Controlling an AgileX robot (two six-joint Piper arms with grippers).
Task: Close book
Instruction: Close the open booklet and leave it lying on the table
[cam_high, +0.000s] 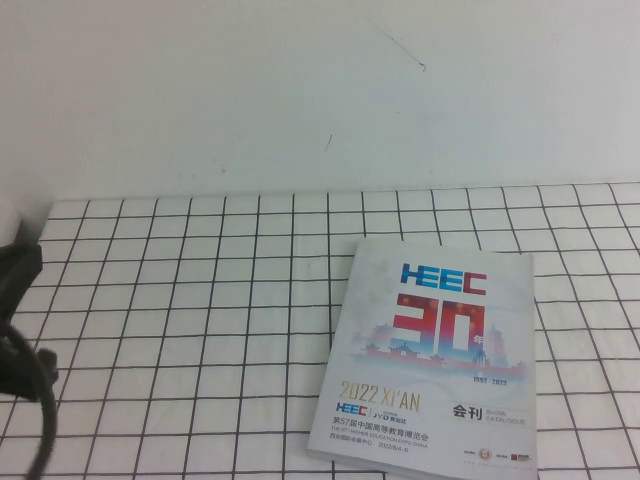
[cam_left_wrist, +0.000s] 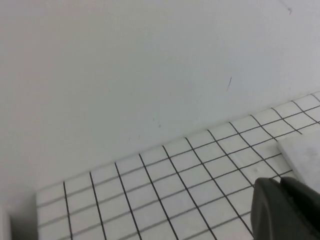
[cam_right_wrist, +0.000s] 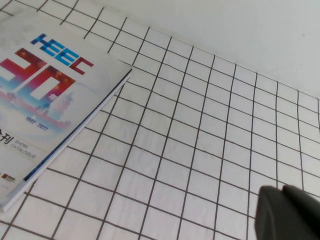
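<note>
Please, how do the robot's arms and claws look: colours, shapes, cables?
The left arm, at the left edge of the table, is black, with a thick black cable looping beside it. The left claw and the right claw, each over the checked table, show only a dark grey, rounded, matte part. No markings show.

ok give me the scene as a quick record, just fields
book: closed, front cover up, lying flat
surface: white grid cloth
left tool: above bare cloth, off the book
right tool: above bare cloth, off the book
contact: neither tool touches the book
task state: book already shut
</note>
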